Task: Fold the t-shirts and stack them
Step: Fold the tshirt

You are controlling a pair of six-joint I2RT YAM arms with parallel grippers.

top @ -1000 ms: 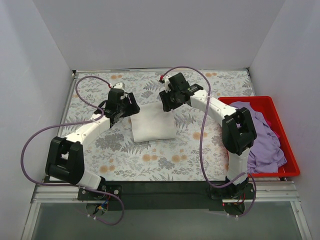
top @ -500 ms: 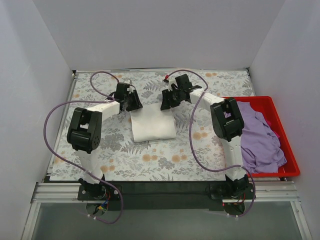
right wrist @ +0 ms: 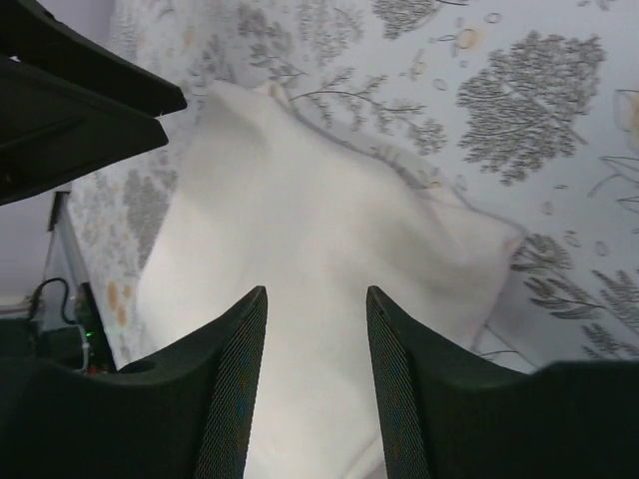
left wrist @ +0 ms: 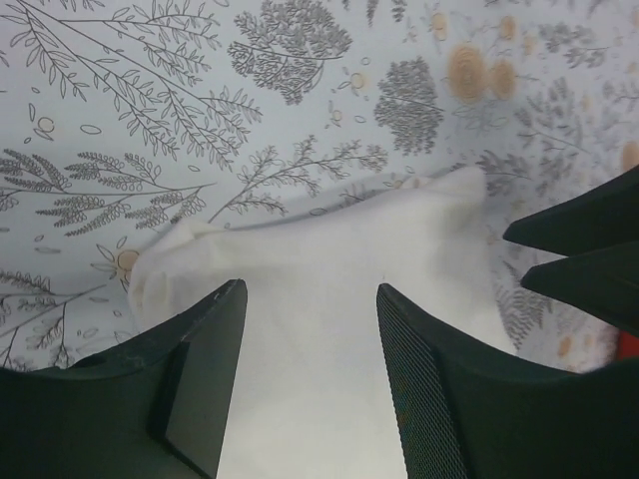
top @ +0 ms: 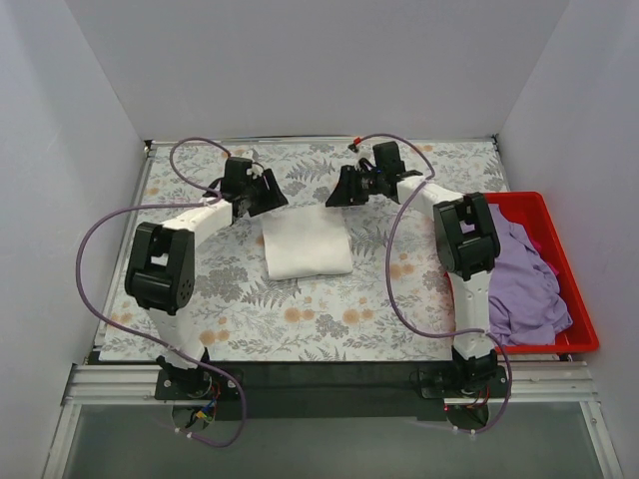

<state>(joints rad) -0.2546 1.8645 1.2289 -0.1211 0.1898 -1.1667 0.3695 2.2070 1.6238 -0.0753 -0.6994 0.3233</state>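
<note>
Clearance first: left tool (left wrist: 310, 304) and right tool (right wrist: 314, 299), both half-open and empty above the white tee (top: 307, 244), should rise straight before fetching the purple tee (top: 524, 284).

The folded white t-shirt (top: 307, 242) is soft, matt cotton cloth; the lavender t-shirt (top: 524, 279) looks like the same limp knit. The tablecloth (top: 329, 314) is smooth, matt printed fabric, the red bin (top: 549, 347) glossy plastic, and the fingers (left wrist: 424, 399) of the left gripper (left wrist: 310, 291) matt black plastic, finely dimpled inside.
</note>
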